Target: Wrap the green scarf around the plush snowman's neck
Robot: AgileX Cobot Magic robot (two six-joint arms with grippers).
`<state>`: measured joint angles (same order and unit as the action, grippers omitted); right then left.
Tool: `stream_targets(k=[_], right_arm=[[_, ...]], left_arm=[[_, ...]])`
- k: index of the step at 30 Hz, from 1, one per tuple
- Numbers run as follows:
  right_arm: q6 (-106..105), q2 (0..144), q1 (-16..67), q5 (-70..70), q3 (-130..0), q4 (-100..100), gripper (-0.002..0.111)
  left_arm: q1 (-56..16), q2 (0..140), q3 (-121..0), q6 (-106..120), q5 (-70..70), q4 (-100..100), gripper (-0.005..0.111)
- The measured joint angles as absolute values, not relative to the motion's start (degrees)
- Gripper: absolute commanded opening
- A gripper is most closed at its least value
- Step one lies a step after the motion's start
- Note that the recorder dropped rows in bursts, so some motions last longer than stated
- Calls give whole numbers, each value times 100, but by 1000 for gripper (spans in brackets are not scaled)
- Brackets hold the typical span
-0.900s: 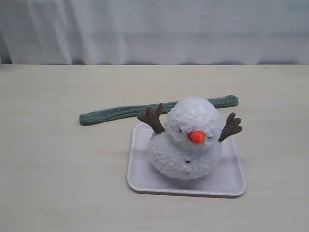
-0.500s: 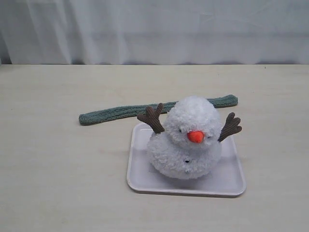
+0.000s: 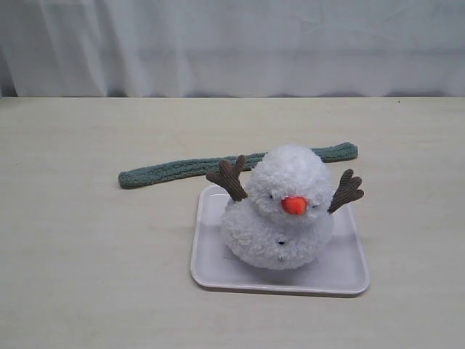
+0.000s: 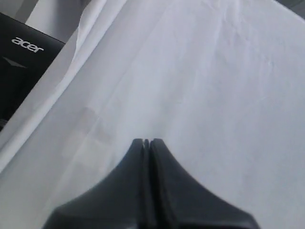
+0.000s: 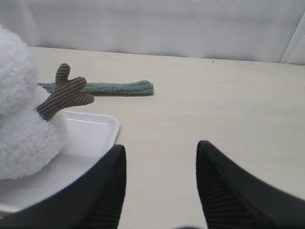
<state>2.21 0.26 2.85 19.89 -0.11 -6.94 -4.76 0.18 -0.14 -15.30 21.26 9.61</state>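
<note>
**Clerk:** Item one, the green scarf (image 3: 240,165). Location?

**Checker:** Flat on the desk (image 3: 87,254), on the far side of the plush snowman (image 3: 280,218). Its long axis runs left to right, with the right end a little farther back. The middle is hidden behind the snowman's head and left branch arm. The left end lies well out on bare desk; the right end shows just past the head.

**Clerk:** Item two, the snowman.

**Checker:** Upright on a shallow white tray (image 3: 211,269), facing the near side and leaning slightly. The snowman's neck (image 3: 254,209) is bare; the scarf touches it nowhere.

**Clerk:** Item three, right hand (image 5: 161,148).

**Checker:** Jaws partly open, nothing between them. It sits well above the desk at the tray's right side. From it, the scarf's right end lies ahead on the far side, past the tray corner and behind the brown corduroy arm, well apart from the fingertips.

**Clerk:** Item four, left hand (image 4: 147,141).

**Checker:** Jaws pressed together, holding nothing. Its camera shows only white cloth and a dark Acer-branded panel (image 4: 26,45), no task item.

**Clerk:** Which hand is nearer?

**Checker:** By my judgement the right, to the right end. The strip lies crosswise to its reach, so jaws set across the scarf's width would suit. Neither arm appears in the exterior view.
</note>
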Motion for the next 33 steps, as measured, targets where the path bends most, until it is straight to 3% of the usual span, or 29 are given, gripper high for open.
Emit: stream_targets(k=[7,10,21,27,33], right_arm=[[221,26,285,1989,-11,-694,45],[221,26,285,1989,-11,-694,45],[221,26,285,1989,-11,-694,45],[221,26,285,1989,-11,-694,45],[221,26,285,1989,-11,-694,45]], left_arm=[[-476,659,-958,-1908,1445,297,0],[-476,1977,-1825,-1918,960,-488,0],[-536,5416,-2397,-2006,1548,-1322,0],[-1031,7377,-3323,-2084,1296,-2403,0],[-1542,9050,-4527,-2085,149,-3177,0]])
